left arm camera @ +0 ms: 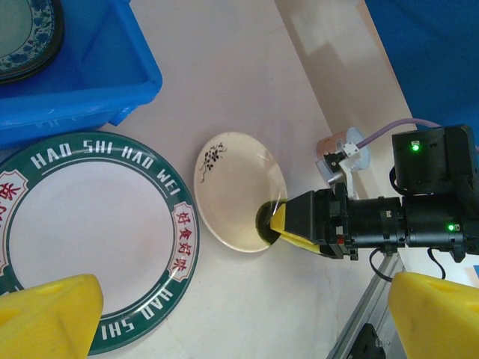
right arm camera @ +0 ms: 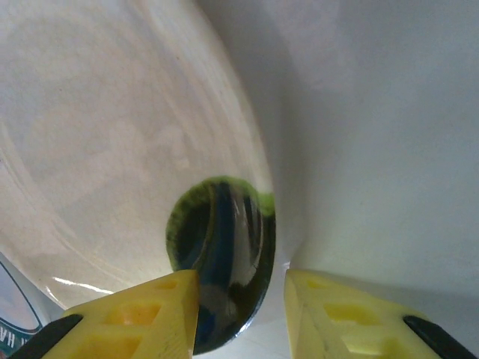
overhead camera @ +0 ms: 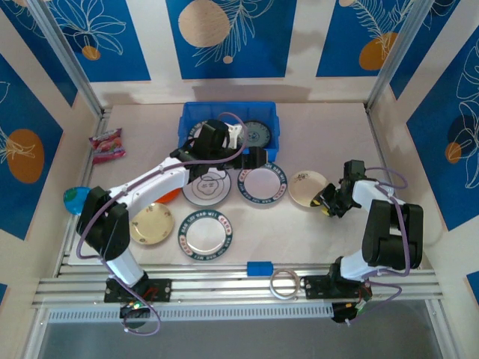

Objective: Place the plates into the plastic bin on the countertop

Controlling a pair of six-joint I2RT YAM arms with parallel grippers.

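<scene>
Pale bench between blue-panelled walls, metal rail along the bottom of the top view

Blue plastic bin at upper centre. At least two plates are in it: teal patterned plate on its right side, lettered plate on its left, half under the left arm

Out on the bench below the bin:
- line-drawing plate
- green-rimmed plate
- lower green-rimmed plate
- cream plate
- gold-tinted plate
- orange plate, a sliver beneath the arm

Judgement: early going, most plates left to move

Left end effector hovers just in front of the bin, released, jaws wide, nothing between them

Right end effector sits at the cream plate's lower-right rim, fingers straddling the edge; it is not clenched, cannot tell whether it is closing
</scene>
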